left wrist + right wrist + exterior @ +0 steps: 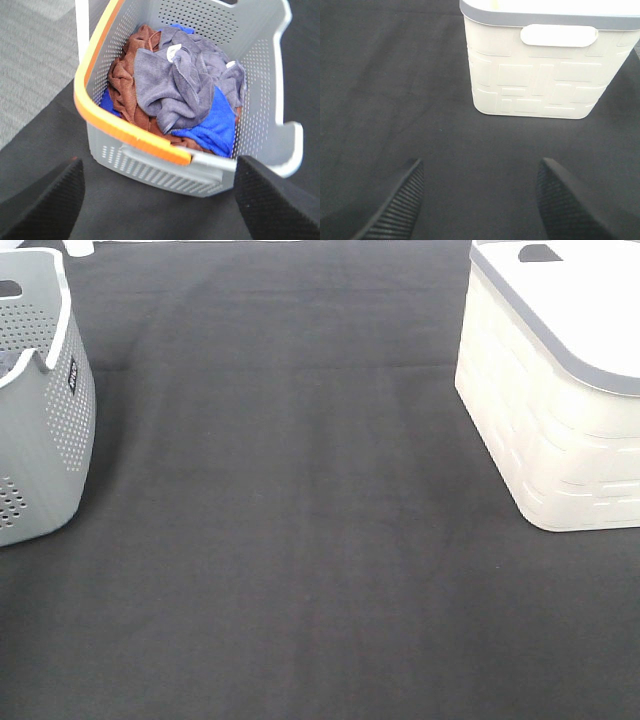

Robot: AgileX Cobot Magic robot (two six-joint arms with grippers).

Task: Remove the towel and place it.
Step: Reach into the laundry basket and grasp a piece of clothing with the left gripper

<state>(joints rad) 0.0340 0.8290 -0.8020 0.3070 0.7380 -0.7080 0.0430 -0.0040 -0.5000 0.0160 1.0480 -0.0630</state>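
The towel (175, 85), grey-lavender with a small white tag, lies crumpled on top of a brown cloth (122, 85) and a blue cloth (215, 127) inside the grey perforated basket (150, 165). The basket stands at the left edge of the exterior view (45, 410); the towel cannot be made out there. My left gripper (160, 200) is open and empty, short of the basket's near wall. My right gripper (480, 200) is open and empty above the black mat, facing the white basket (540, 75). Neither gripper shows in the exterior view.
The white basket (560, 410) with a grey rim stands at the right back of the black mat (300, 540). The grey basket has an orange rim strip (115, 125). Grey floor (35, 55) lies beyond the mat's edge.
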